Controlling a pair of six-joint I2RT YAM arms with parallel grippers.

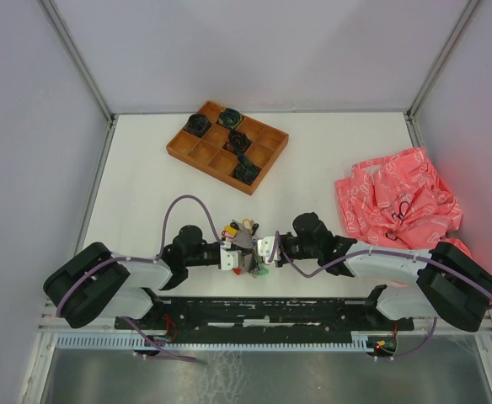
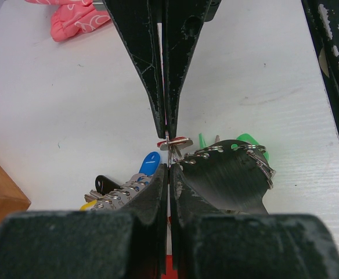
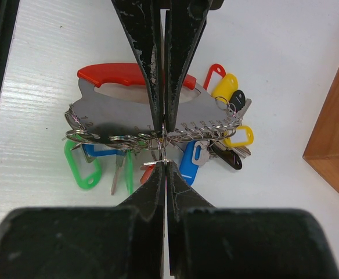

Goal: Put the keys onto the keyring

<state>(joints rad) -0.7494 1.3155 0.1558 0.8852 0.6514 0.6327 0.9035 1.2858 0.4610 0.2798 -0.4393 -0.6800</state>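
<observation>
Both closed mid-threading: left tool (image 2: pixel 167 150) pinches a split ring (image 2: pixel 179 141), right tool (image 3: pixel 165 148) a key by the keyring (image 3: pixel 108 119) edge; next needs fine alignment.

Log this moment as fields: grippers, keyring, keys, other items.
keyring: red-handled crescent loop with grey metal plate
keys: metal keys with green, blue, yellow plastic tags, bunched along the plate's ringed edge
left gripper: jaws shut at the ring row
right gripper: jaws shut, facing the left
tray: brown wooden compartment tray, far side, holds dark coiled bundles
cloth: crumpled pink fabric, right
</observation>
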